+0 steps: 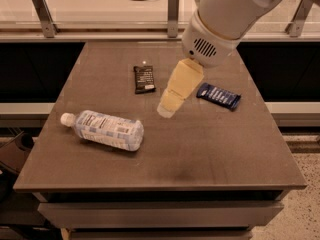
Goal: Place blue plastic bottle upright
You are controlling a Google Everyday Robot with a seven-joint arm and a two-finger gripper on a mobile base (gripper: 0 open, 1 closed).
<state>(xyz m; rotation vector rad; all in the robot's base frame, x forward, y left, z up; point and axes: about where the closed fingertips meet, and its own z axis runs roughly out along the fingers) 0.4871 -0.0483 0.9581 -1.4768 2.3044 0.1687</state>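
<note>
I am hanging my gripper over the middle of the table, slanting it down and leftward in the view from my white wrist; whether it is clenched or released I cannot tell. The bottle is lying on its side near the front left of the table; its white cap is pointing toward the left edge, and its printed label is facing up; it is sitting well apart from my gripper, below and to the left of the tip. A black wrapper is lying flat toward the back, just left of my gripper; a blue wrapper is lying flat on the other side, to the right; my gripper is hovering between the two.
</note>
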